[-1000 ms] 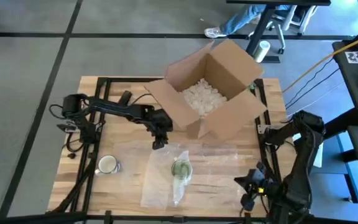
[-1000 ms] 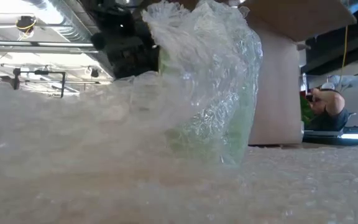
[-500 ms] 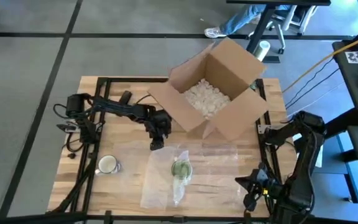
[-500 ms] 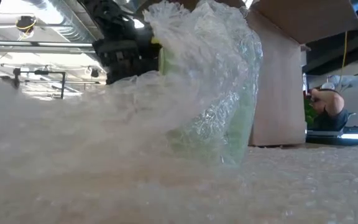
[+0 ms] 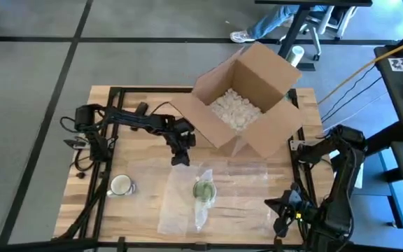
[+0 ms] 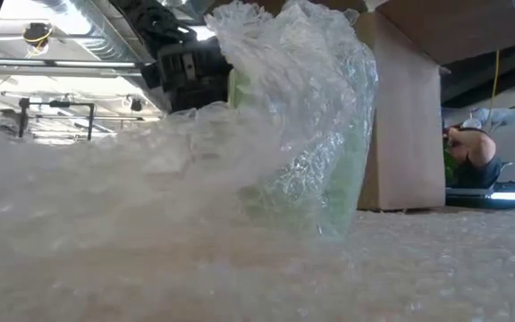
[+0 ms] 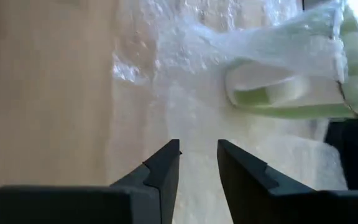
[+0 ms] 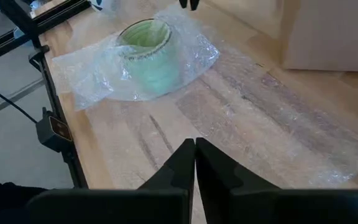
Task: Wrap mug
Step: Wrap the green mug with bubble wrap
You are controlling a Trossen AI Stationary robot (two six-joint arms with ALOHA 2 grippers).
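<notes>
Wooden table (image 5: 117,126) on a grey floor, dark frame along its edges. Cardboard box (image 5: 247,98) at the far side, flaps open, white packing fill (image 5: 233,112) inside; only the high view shows the fill, the low view gets just a tan box wall.

Bubble wrap sheet (image 5: 222,192) spread over the table's middle and right. Green mug (image 5: 204,190) stands upright on it, near the front edge, wrap loosely bunched round it. Right wrist view shows the mug's open rim and wrap draped on both sides (image 8: 145,53). Low view shows wrap rising above the mug (image 6: 302,116).

Left gripper (image 5: 180,158) hangs just behind the mug, over the sheet's far edge; left wrist view shows its fingers parted slightly, nothing between them. Right gripper (image 8: 195,158) at the table's front right corner, fingers pressed together, empty.

Second, pale mug (image 5: 121,185) stands front left, off the wrap.

Room: person's legs (image 5: 268,24) beyond the table; low view shows a seated person (image 6: 472,152) to the right.
</notes>
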